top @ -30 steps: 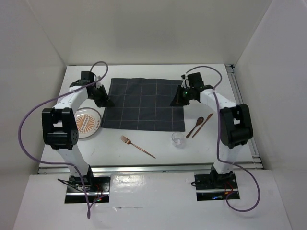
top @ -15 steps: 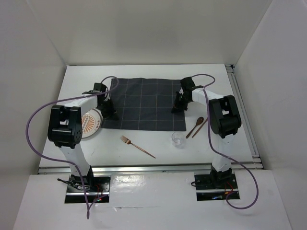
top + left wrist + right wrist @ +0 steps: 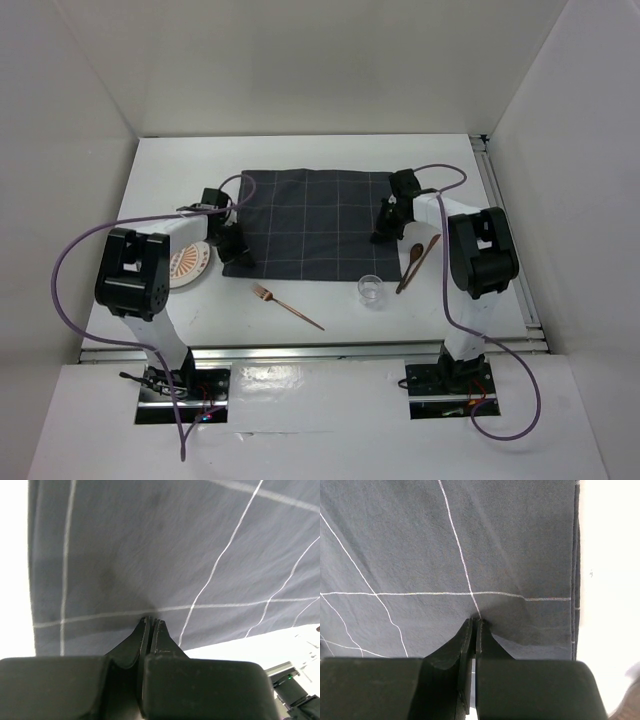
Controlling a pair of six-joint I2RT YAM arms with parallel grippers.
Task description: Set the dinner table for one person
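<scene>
The dark grey checked cloth [image 3: 310,222] lies flat on the middle of the white dinner table [image 3: 170,160]. My left gripper [image 3: 238,256] is shut on the cloth's near left corner. In the left wrist view its tips [image 3: 151,620] pinch the cloth [image 3: 150,545] at the near hem. My right gripper [image 3: 384,234] is shut on the cloth's right edge, near the near right corner. In the right wrist view its tips [image 3: 476,621] pinch the cloth [image 3: 445,545], and creases run out from them.
A white plate with an orange pattern [image 3: 186,263] sits left of the cloth, beside the left arm. A copper fork [image 3: 287,305] and a clear glass [image 3: 371,290] lie near the front. A copper spoon [image 3: 409,265] and a thin copper utensil [image 3: 428,250] lie right of the cloth.
Both grippers have moved toward the near edge, dragging the cloth with them. The cloth now lies nearer and a little further right.
</scene>
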